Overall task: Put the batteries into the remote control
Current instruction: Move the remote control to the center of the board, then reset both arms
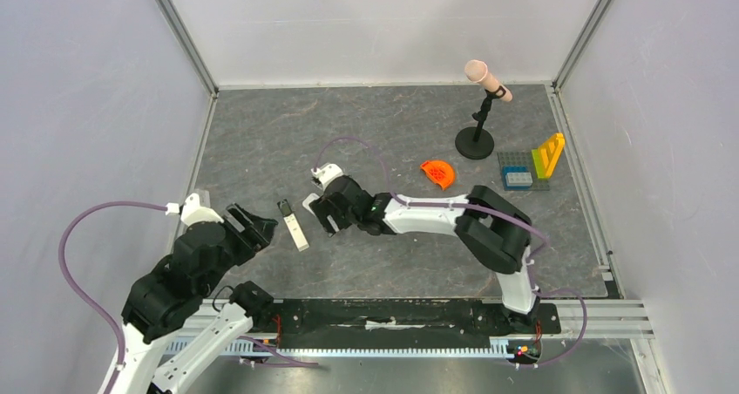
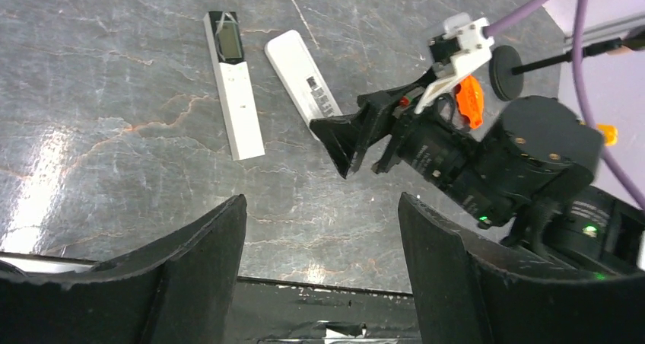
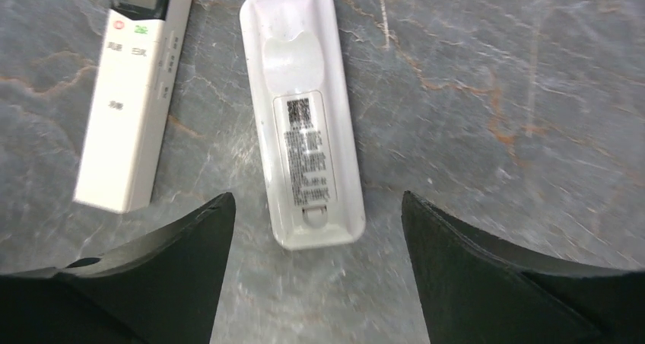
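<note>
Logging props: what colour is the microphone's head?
The microphone's head is pale pink; best in the top external view.

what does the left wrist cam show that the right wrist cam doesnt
Only the left wrist: the left pincer, the right arm's body, an orange piece, a black stand base. Only the right wrist: the slim remote's red and green buttons. Both: that remote and the wider labelled one, side by side on the grey table.

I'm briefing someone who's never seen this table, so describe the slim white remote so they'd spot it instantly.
On the grey marbled table, left of centre, two white bars lie side by side. The slim white remote is the left one: square-cornered with a dark screen at its far end, unlike its wider, rounded, labelled neighbour.
</note>
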You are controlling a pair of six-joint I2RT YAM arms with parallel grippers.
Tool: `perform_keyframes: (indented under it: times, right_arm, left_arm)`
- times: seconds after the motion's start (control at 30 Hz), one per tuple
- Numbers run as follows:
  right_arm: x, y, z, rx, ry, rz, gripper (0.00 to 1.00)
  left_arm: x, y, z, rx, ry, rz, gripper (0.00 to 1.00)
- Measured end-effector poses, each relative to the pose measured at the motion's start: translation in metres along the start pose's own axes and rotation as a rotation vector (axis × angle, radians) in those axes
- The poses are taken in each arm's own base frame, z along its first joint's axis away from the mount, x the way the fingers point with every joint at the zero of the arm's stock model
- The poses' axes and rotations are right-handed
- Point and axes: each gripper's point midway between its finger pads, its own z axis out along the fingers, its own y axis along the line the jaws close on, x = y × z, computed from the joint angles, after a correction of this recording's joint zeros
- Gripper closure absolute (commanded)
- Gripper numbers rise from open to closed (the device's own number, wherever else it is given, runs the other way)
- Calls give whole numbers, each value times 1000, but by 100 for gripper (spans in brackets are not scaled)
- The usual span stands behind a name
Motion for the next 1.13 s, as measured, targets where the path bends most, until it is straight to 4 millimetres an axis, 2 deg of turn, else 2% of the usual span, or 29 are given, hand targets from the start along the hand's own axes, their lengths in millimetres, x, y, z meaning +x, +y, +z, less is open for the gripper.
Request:
perform_keyframes:
  times: [0.03,0.13,0.27,0.43,0.6,0.7,0.73,0.83,0.93,1.0,1.13]
  right_arm:
    - [-4,-1,-6,0,-7,3,11]
    - [-19,-7,-42,7,-44,20,4]
    - [-36,-32,-117,55,-139,72,2]
    - [-45,-79,-228,158,-288,173,2]
    - [-68,-129,-355,229,-572,333,2]
    - [-72,-160,-429,258,-742,434,2]
    - [-72,-172,-459,265,-812,478,2]
    - [-70,-197,-520,273,-960,582,2]
    - [-60,-215,-552,299,-1033,643,2]
    - [-54,-220,-556,323,-1040,653,2]
    - [-49,-224,-552,359,-1014,636,2]
  left_arm:
    - [-1,-2,-2,14,3,13,21]
    - [-1,-9,-8,62,13,48,21]
    - [-1,-18,-21,153,23,85,21]
    - [-12,-26,-44,244,-9,119,21]
    - [-31,-28,-68,277,-68,154,21]
    - [-42,-27,-80,287,-109,167,21]
    - [-45,-26,-83,288,-122,170,20]
    - [-53,-23,-90,286,-157,177,20]
    - [-59,-20,-97,292,-192,175,20]
    - [-61,-17,-101,298,-210,169,20]
    - [-64,-11,-105,300,-236,157,20]
